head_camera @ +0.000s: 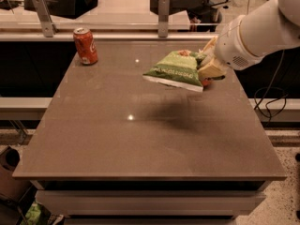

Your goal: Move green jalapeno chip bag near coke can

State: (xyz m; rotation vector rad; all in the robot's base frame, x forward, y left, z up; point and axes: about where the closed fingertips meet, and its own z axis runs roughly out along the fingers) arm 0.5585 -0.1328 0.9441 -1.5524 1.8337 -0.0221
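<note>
The green jalapeno chip bag [176, 69] hangs in the air above the right middle of the table, held by its right end. My gripper [206, 67] is shut on that end, with the white arm reaching in from the upper right. The coke can [86, 46], red with a silver top, stands upright near the table's far left corner, well to the left of the bag. The bag's shadow lies on the tabletop below it.
The brown table [140, 139] has its front edge near me. A red apple [205, 82] is almost hidden behind the bag and gripper. A rail with metal posts [163, 15] runs along the far edge. A cable hangs at the right.
</note>
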